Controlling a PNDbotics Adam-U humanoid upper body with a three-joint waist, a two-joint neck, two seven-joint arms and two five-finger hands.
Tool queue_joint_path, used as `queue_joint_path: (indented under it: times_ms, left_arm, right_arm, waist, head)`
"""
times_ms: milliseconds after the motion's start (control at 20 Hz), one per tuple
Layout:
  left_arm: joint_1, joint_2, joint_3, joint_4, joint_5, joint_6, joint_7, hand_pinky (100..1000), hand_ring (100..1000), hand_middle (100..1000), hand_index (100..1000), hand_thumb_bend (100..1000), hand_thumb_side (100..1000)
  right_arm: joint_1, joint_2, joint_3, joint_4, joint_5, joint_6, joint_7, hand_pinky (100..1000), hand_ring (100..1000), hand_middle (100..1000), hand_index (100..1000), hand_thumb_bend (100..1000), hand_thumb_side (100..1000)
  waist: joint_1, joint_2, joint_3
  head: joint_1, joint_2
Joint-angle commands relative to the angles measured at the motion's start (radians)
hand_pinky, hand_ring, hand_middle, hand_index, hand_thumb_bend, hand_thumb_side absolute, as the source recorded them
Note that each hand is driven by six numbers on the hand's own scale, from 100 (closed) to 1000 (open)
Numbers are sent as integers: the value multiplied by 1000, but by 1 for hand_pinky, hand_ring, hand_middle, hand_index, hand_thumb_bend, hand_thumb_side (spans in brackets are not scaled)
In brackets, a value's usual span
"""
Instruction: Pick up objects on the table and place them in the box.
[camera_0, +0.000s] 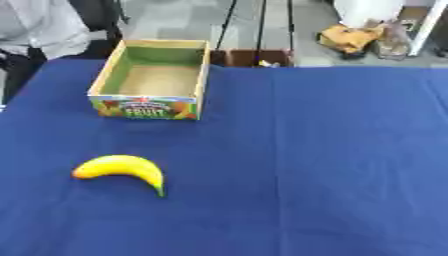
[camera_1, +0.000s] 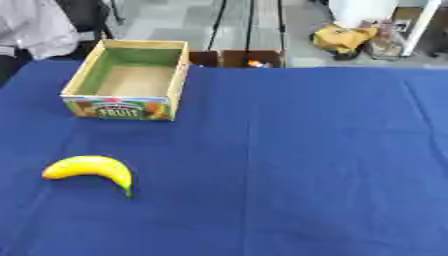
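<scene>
A yellow banana (camera_0: 121, 168) lies on the blue tablecloth at the near left, its green stem end pointing toward the near right. Beyond it, at the far left of the table, stands an open cardboard fruit box (camera_0: 199, 80) with a green inner wall, a brown floor and a printed front panel. Nothing shows inside the box. Neither of my hands shows in either view.
The blue cloth (camera_0: 350, 160) covers the whole table. Behind the far edge are a brown crate (camera_0: 254, 56), a yellow bundle (camera_0: 350, 37) on the floor and a person's sleeve (camera_0: 39, 25) at the far left corner.
</scene>
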Motion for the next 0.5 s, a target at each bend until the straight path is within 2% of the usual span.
queue_joint_path:
  times_ms: [50,250,500]
  left_arm:
    - [-7,10,8,-16,1,-1,3,616,696,710,906,100,993]
    - [-8,10,8,-16,1,-1,3,616,697,710,906,100,993]
    - [-10,11,8,-16,1,0,2,617,698,711,907,100,992]
  right_arm:
    - [-1,-24,-23,-9,-14,0,-16,802,884,831,825,100,1000]
    - [7,-19,-34,-9,-11,4,-27,803,884,830,826,100,1000]
    - [14,-15,-45,-9,-8,8,-41,798,882,827,827,100,1000]
  waist:
    - [1,-13,0]
    - [3,-12,2]
    - [3,-9,1]
  head:
    - [1,11]
    - [-10,25]
    - [-15,28]
